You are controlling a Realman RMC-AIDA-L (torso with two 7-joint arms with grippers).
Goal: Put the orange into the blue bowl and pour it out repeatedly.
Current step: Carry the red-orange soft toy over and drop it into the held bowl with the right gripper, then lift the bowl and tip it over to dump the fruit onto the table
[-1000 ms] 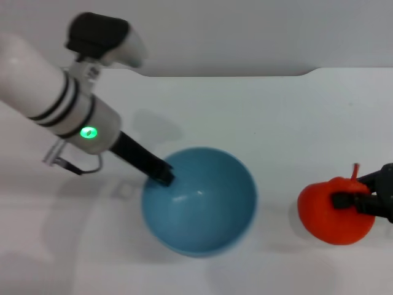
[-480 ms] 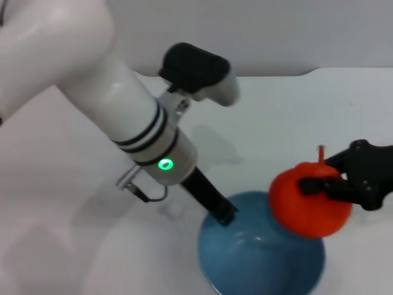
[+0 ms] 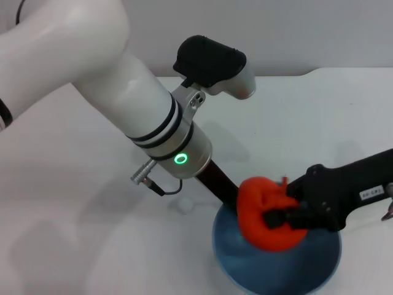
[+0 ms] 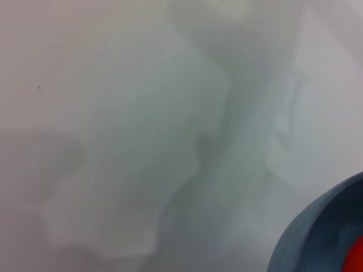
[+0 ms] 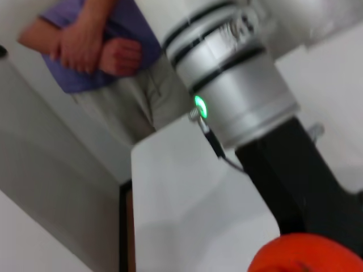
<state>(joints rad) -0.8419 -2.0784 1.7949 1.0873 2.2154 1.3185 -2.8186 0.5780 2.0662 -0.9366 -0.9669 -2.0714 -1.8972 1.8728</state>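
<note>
Head view: the blue bowl (image 3: 276,261) sits at about 5 o'clock on the white table (image 3: 73,184), its lower rim cut by the frame edge. The left gripper (image 3: 228,195) reaches down from 10 o'clock on a thick white arm with a green light; its dark end meets the bowl's rim at the bowl's 10 o'clock. Its fingers are clamped on the rim. The right gripper (image 3: 284,216) comes in from 3 o'clock, black fingers closed around the orange (image 3: 265,213), which hangs over the bowl's mouth, toward its upper left part.

Left wrist view: mostly blurred white table. A curved piece of the blue bowl (image 4: 317,232) shows at 5 o'clock, with a sliver of the orange (image 4: 357,258) at the very edge. Own fingers not seen.

Right wrist view: the top of the orange (image 5: 303,255) at 5 o'clock. Beyond it, the left arm's grey wrist (image 5: 238,85) with green light, at 1 o'clock. A person in a purple shirt (image 5: 96,51) stands at 11 o'clock, hands clasped.
</note>
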